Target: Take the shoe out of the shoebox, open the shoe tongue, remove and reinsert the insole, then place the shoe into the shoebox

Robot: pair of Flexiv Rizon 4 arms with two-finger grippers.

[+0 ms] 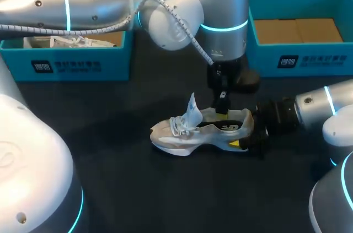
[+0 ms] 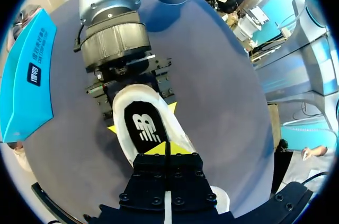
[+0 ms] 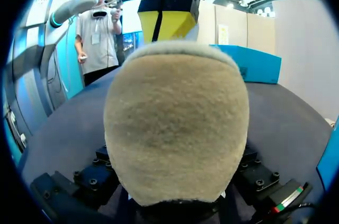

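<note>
Clamped the sneaker [image 1: 193,133] by its heel in the right gripper [image 1: 242,136]; held the left gripper [image 2: 165,150], tips together, at the insole [image 2: 142,127]. Probably risked slipping off it with too shallow a pinch.

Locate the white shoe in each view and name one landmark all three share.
Head view: white shoe at the middle of the table.
Left wrist view: under the left gripper, insole showing.
Right wrist view: its heel held in the right gripper.
Shared landmark: the left gripper's yellow tips.

Beige suede heel of the shoe [image 3: 176,128] close up, yellow-tipped left hand [image 3: 159,23] just beyond it.
</note>
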